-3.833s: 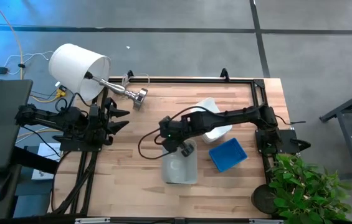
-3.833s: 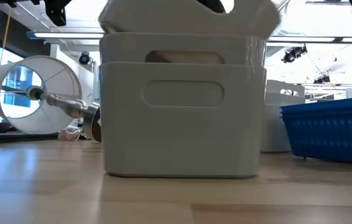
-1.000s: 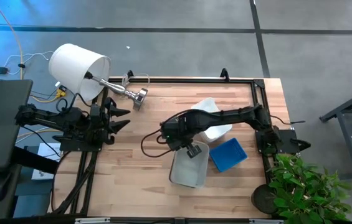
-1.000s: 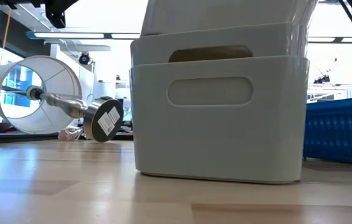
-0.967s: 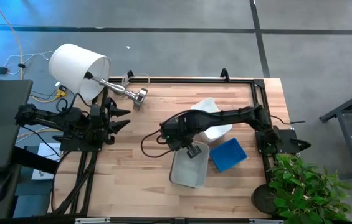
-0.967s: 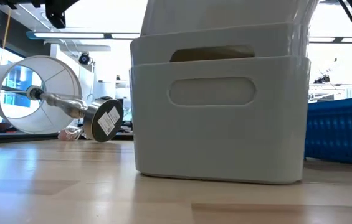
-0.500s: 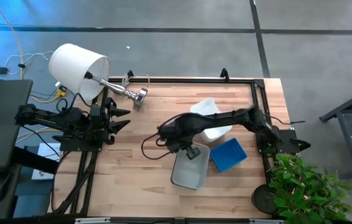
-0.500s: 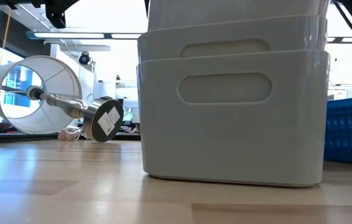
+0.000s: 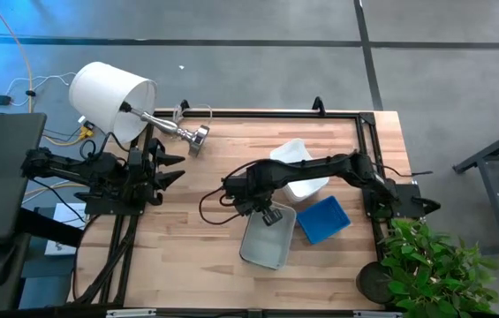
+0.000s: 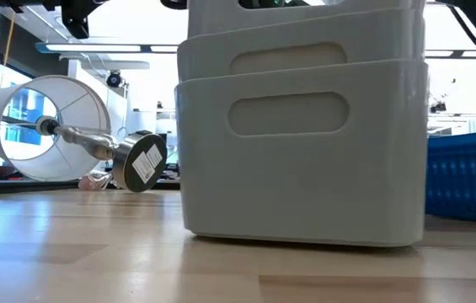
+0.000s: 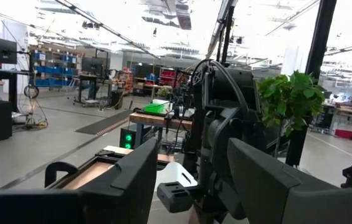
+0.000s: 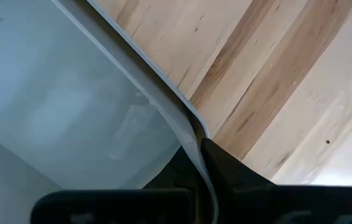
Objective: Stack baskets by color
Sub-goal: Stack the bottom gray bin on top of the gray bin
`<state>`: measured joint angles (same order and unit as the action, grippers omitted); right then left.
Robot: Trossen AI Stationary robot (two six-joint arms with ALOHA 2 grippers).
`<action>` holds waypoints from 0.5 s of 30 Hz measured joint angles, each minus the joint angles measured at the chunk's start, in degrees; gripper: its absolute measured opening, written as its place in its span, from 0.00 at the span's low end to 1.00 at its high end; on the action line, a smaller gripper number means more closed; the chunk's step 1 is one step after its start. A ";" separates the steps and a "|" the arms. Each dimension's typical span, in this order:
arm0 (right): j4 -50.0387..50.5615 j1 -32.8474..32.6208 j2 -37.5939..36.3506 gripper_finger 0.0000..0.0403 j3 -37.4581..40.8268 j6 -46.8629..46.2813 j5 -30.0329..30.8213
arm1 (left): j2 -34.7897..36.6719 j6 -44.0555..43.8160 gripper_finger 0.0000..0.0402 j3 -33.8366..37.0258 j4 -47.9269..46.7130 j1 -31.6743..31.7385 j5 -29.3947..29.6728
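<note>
1. Pale grey baskets (image 9: 264, 238): a nested stack of shallow rectangular plastic bins with rounded corners. The low view shows three visible tiers (image 10: 301, 126), each with an oblong recessed handle in its end wall. The walls read as smooth and opaque.
2. Location of the grey stack: on the wooden table (image 9: 196, 212), near its front-centre, standing slightly skewed to the table edges. Its interior, seen from above, shows only the bare floor of the top bin.
3. Blue basket (image 9: 323, 219): just beside the grey stack on its right. The low view shows finely ribbed, mesh-like sides (image 10: 467, 185). No contents are visible in it.
4. White basket (image 9: 295, 170): behind the grey stack, partly covered by the right arm. How many bins are nested there cannot be told.
5. Right gripper (image 9: 271, 215): reaches across the table to the rear rim of the grey stack. The right wrist view shows its dark fingers (image 12: 225, 171) closed tightly on the thin rim (image 12: 163, 93) at a rounded corner, one finger inside the wall and one outside.
6. Left gripper (image 9: 171, 170): parked at the table's left edge, well apart from all baskets. Its fingers (image 11: 132, 180) stand parted and hold nothing.
7. Lamp (image 9: 130, 106): lies on its side at the rear-left corner, with its white shade overhanging the table.
</note>
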<state>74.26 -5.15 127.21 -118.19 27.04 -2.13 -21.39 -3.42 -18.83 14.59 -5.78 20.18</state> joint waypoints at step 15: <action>-1.99 -0.74 0.37 0.27 0.29 -2.97 5.64 | 0.00 0.00 0.46 0.00 0.00 0.02 0.00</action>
<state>72.27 -5.89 127.58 -117.91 24.07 3.51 -21.39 -3.42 -18.83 14.59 -5.76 20.18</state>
